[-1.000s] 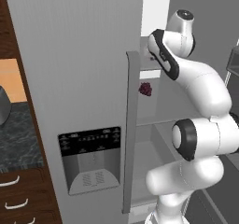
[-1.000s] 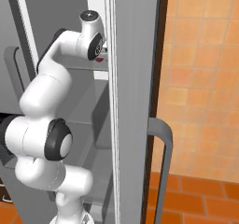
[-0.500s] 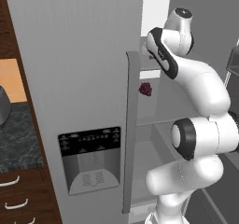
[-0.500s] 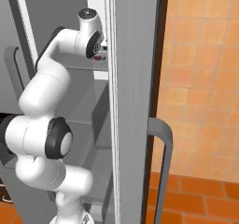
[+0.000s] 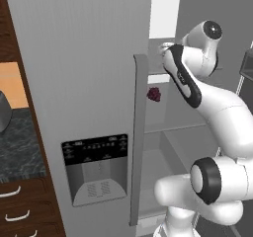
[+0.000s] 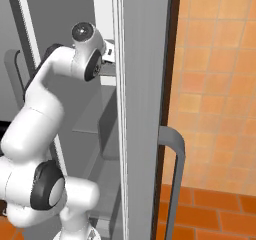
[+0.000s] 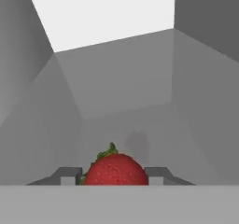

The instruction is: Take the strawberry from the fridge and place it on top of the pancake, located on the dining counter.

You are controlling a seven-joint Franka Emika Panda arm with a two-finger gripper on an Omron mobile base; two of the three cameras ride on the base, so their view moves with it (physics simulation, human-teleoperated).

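Note:
In the hand view a bright red strawberry with a green top sits between my gripper fingertips, touching both, so the gripper is shut on it. Behind it are the grey shelf and back wall of the fridge. From the left base view my arm reaches into the upper shelf of the open fridge, with the gripper just past the closed door's edge. The right base view has the hand behind the open door. The pancake and the dining counter are out of view.
A dark maroon lumpy fruit lies on the shelf below my hand. The closed door carries a long handle and a black dispenser panel. The open door's handle stands by an orange tiled wall. Dark granite counter at left.
The jaws have come together on the strawberry. The arm has noticeably shifted inside the fridge.

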